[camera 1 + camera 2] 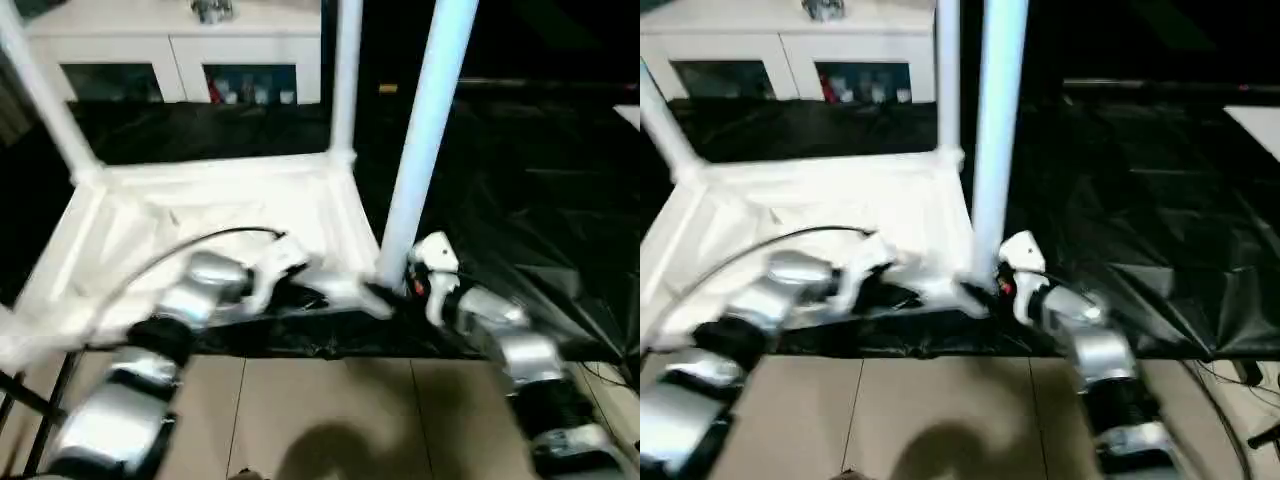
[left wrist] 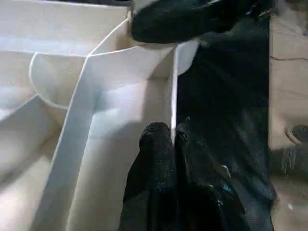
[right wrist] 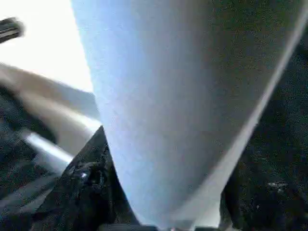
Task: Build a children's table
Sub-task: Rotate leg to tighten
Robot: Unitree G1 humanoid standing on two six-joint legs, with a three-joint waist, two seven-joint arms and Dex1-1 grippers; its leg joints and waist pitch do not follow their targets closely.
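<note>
The children's table top (image 1: 200,215) lies upside down on a black-covered surface, its ribbed underside facing up. A white leg stands in the far left corner (image 1: 45,95) and another in the far right corner (image 1: 346,80). A third leg (image 1: 430,120) rises at the near right corner. My right gripper (image 1: 395,290) holds that third leg low down, its black fingers (image 3: 89,183) pressed on either side of the tube. My left gripper (image 2: 173,139) is shut on the thin near rim wall of the top, close to that same corner.
A white cabinet with glass doors (image 1: 180,50) stands behind the work. Crinkled black sheeting (image 1: 540,180) covers the surface to the right. Beige floor tiles (image 1: 330,420) lie below the near edge. A black cable (image 1: 170,250) arcs over my left forearm.
</note>
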